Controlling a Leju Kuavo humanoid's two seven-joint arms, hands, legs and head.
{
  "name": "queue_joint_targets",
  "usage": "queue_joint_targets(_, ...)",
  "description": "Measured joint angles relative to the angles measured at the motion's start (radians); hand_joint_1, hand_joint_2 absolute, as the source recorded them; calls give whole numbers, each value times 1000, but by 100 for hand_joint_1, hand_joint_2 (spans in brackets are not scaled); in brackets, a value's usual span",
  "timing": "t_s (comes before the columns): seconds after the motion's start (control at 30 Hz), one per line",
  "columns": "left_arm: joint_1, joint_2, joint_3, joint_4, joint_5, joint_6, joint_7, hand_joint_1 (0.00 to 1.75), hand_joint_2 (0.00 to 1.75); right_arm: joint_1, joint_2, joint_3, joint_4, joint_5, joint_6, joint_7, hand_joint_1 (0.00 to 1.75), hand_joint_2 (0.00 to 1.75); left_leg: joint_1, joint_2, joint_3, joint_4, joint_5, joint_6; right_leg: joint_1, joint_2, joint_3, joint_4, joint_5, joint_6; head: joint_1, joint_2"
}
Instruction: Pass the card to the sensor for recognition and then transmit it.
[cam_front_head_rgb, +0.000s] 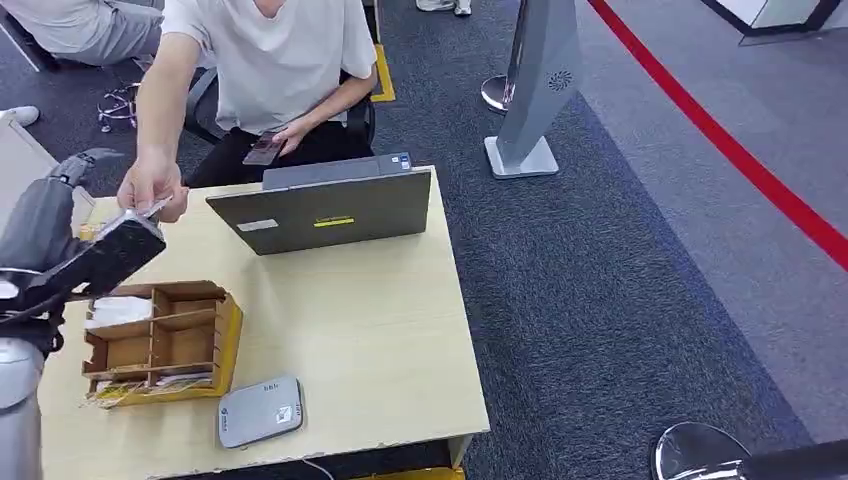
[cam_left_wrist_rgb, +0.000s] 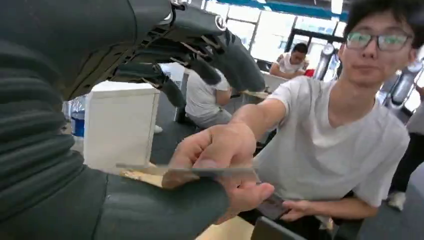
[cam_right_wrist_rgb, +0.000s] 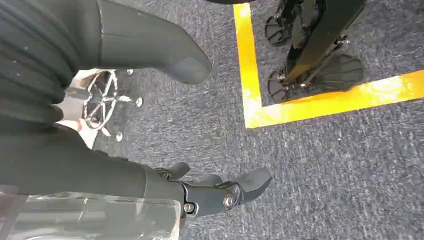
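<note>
One card (cam_front_head_rgb: 148, 210), left hand (cam_front_head_rgb: 105, 250), person's hand (cam_front_head_rgb: 152, 183)

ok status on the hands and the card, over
Left hand raised, card on its thumb, person's hand pinching it too. Right hand hanging, open. Card reader unobstructed.

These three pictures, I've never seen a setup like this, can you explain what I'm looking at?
It is a humanoid robot with three cameras. The head view looks down at a table with a laptop, a cardboard organizer and a grey sensor. The left wrist view sits behind the left hand, which is open with a card on its thumb; a seated person's hand is pinching it too. The right wrist view looks down at carpet past the right hand, which holds nothing, fingers apart.
</note>
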Motion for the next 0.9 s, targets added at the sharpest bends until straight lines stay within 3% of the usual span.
queue_joint_targets(0.53,-164,143,-278,56,-185,-285,226,175,175,-13,-74,-25,119,105,-14,18,0,175,0,0,0,0,0,0,0,0,0,0,0,0,0,0)
queue_joint_targets(0.67,-167,151,-302,58,-229,-231,222,175,175,-13,-77,-26,128,111,-10,15,0,175,0,0,-1,0,0,0,0,0,0,0,0,0,1,0)
queue_joint_targets(0.9,-60,148,-310,-85,-298,-11,152,175,175,-8,-55,-27,82,114,57,9,0,175,0,0,-1,0,0,0,0,0,-1,0,0,0,0,0)
